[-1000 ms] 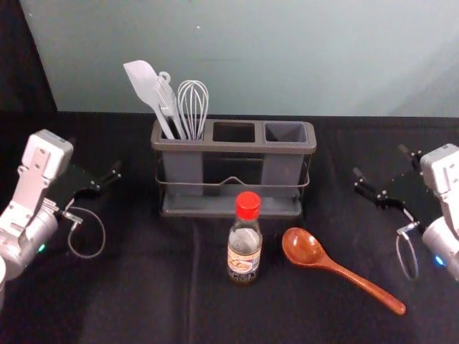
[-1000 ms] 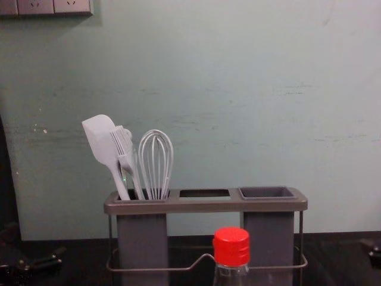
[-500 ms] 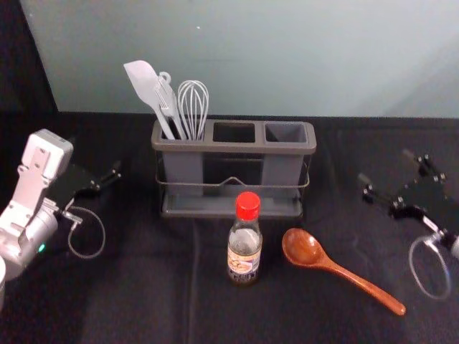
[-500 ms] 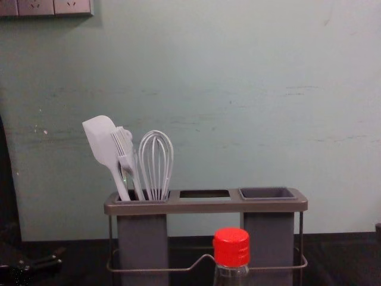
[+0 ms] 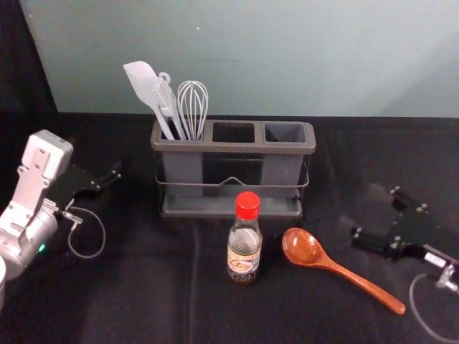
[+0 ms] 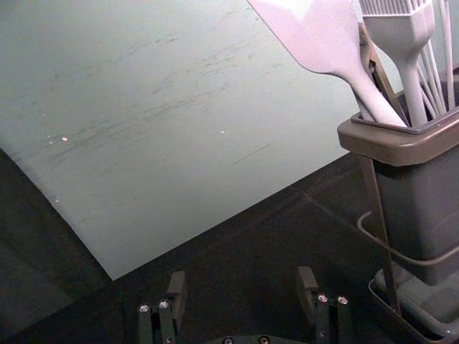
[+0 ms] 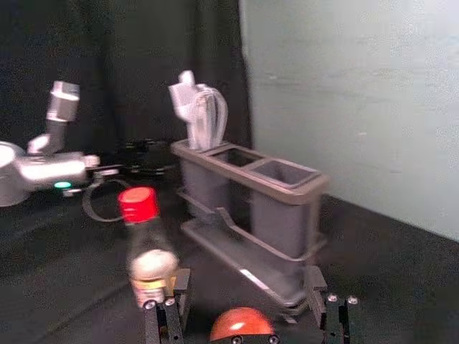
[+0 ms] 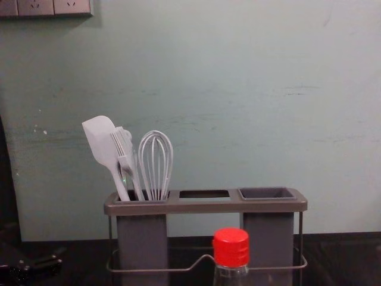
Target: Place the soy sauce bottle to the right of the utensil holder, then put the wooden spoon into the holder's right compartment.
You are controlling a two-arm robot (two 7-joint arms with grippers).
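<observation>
In the head view the soy sauce bottle [image 5: 244, 251], red-capped, stands upright in front of the grey utensil holder [image 5: 229, 147]. Right of it lies the wooden spoon [image 5: 351, 276], bowl toward the bottle and handle slanting to the front right. The holder's right compartment [image 5: 285, 133] is empty. My right gripper [image 5: 362, 206] is open above the table, right of the spoon's bowl; in the right wrist view the right gripper [image 7: 248, 279] has the bottle [image 7: 148, 261] near one finger and the spoon's bowl [image 7: 242, 322] low between. My left gripper [image 5: 115, 172], parked left of the holder, is open; left gripper [image 6: 242, 281].
White utensils, a spatula [image 5: 147, 87] and a whisk [image 5: 192, 107] among them, stand in the holder's left compartment. A pale wall [image 5: 287, 57] rises behind the black-covered table [image 5: 143, 301]. A thin wire rail [image 8: 178, 269] runs around the holder.
My right gripper has come forward and up from the right edge, turning toward the bottle and spoon. It has left the chest view's right edge. The left arm, bottle and spoon stay put.
</observation>
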